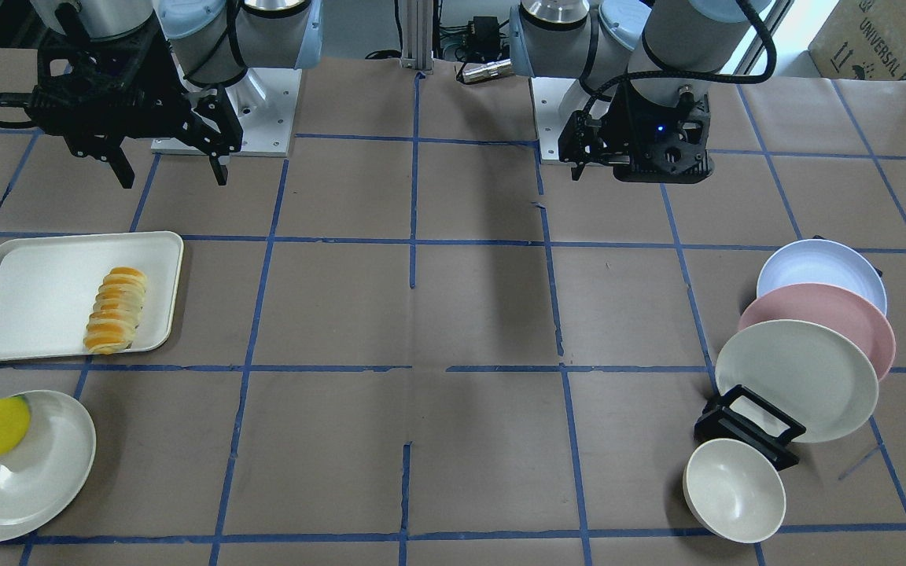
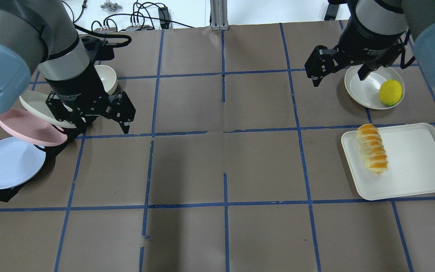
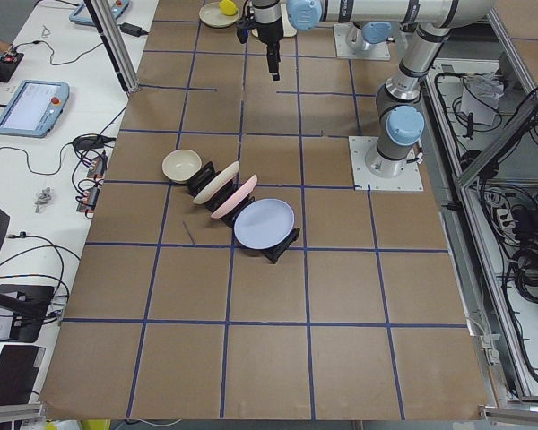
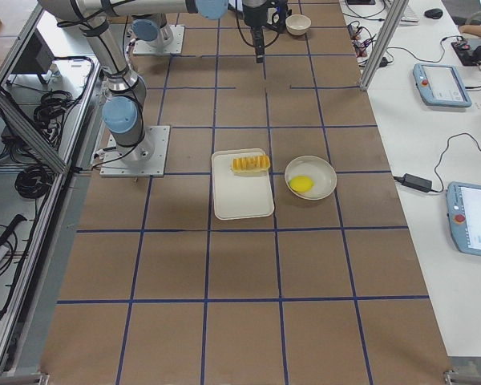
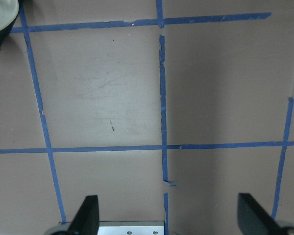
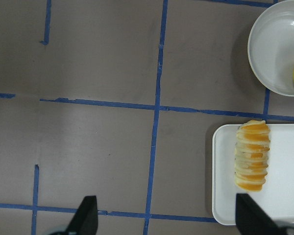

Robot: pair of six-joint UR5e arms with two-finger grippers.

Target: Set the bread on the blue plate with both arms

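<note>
On brown table (image 2: 263, 170), blue tape grid (image 2: 226, 204), bread (image 2: 371, 148) on white tray (image 2: 417, 162).

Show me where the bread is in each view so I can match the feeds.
Front-facing: bread at view's left, on the cream tray, right part.
Overhead: bread at right, tray's left part.
Exterior left: not visible.
Exterior right: bread at centre, tray's far end.
Left wrist: not in it.
Right wrist: bread at lower right.
Landmark: the cream tray under it.

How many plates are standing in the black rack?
3. The blue plate is at the end nearest the robot, the pink plate in the middle, the cream plate farthest. None seems hidden.
</note>
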